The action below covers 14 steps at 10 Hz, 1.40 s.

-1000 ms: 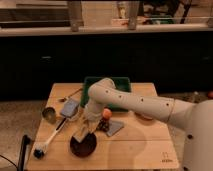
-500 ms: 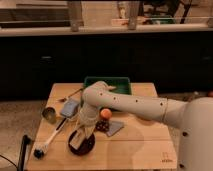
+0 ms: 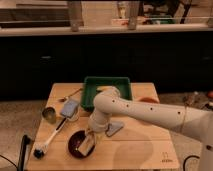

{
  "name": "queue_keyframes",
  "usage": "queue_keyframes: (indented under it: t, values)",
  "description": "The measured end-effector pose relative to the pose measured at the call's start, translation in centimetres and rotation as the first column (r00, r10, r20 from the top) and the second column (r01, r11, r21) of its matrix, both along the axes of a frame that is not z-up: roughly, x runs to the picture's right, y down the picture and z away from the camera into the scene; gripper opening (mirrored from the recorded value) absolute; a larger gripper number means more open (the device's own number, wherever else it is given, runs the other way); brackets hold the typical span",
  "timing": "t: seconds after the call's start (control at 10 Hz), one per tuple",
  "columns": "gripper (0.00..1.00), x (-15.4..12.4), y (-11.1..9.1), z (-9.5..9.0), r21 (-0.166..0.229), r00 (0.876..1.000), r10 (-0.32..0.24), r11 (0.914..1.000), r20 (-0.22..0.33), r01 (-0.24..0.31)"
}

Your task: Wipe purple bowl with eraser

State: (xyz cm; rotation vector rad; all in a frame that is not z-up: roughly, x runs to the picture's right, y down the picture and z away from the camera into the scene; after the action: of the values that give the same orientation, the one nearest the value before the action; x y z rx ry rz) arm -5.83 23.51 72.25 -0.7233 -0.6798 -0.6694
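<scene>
Reaching in from the right across the wooden table (image 3: 135, 150) — a white arm (image 3: 150, 112), bent down at the wrist. At its tip, the gripper (image 3: 90, 141), lowered over the purple bowl (image 3: 77, 145) near the front left edge. Between the jaws, pinched, the eraser (image 3: 87, 146) — tan body tilted, lower end down inside the bowl, apparently against its inner surface. Just right of the bowl, flat on the table, a grey-blue sponge (image 3: 115, 128). Left of the bowl, lying diagonally, a long white-handled brush (image 3: 50, 141) with its dark head toward the front left corner. Farther back on the left, a small metal cup (image 3: 49, 114) and, beside it, a pale flat object (image 3: 69, 107), too indistinct to name. At the back centre, a green tray (image 3: 107, 85); to its right, partly hidden behind the arm, an orange bowl (image 3: 148, 100).
</scene>
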Motion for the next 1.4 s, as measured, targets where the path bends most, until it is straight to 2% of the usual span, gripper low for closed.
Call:
queue_keyframes:
  t: [0.4,0.7,1.1,1.4]
  values:
    - [0.03,0.6,-2.3,2.2,0.005,1.0,0.005,1.0,-0.026,-0.005]
    - [0.03,-1.8,-3.4,2.8,0.01,0.999,-0.038,0.9992,0.008,0.038]
    - [0.03,-5.2,-3.1,1.2,0.031,0.991,-0.1,0.9947,0.093,0.098]
    - [0.03,-4.7,-1.1,-0.4,0.019,0.989,-0.101,0.9948,0.104,0.1]
